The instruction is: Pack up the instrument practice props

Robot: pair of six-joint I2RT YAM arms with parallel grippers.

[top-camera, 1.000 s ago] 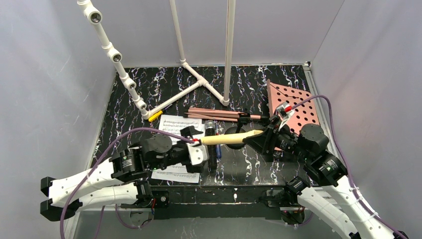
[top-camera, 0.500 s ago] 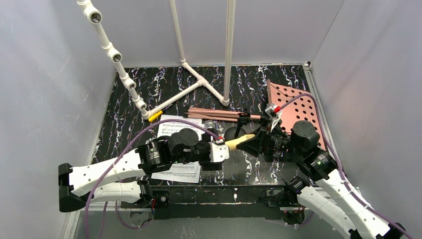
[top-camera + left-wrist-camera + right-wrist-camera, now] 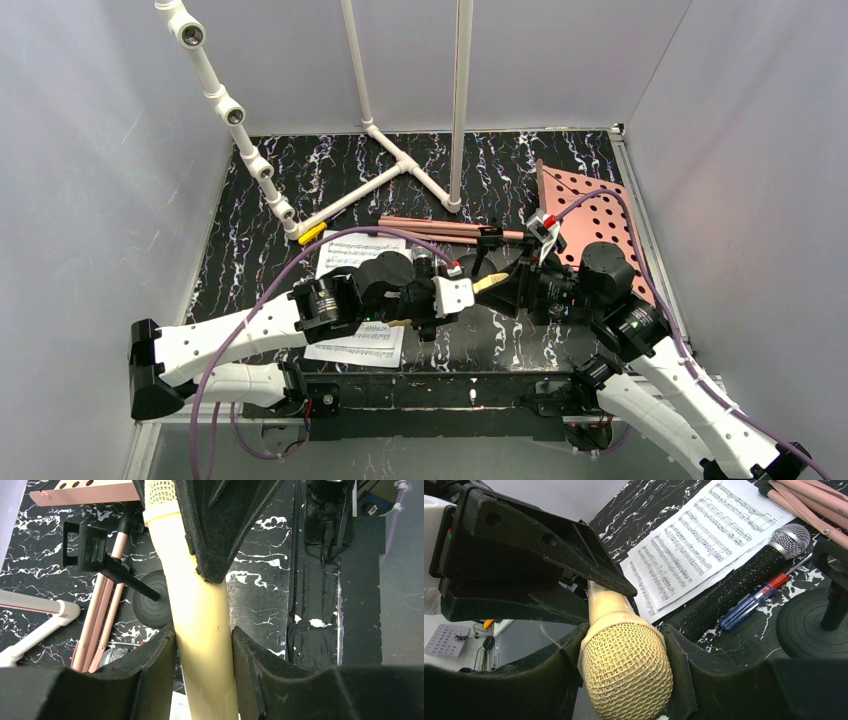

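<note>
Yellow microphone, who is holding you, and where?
The yellow microphone is held at both ends: the right tool grips its mesh head, and the left tool clamps its handle.

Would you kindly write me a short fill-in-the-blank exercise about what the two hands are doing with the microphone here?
The right hand grips the yellow microphone by its mesh ____.
The left hand has a finger on each side of that microphone's ____.
Beside the black microphone lies a blue-handled ____.
Missing words: head; handle; screwdriver.
</note>
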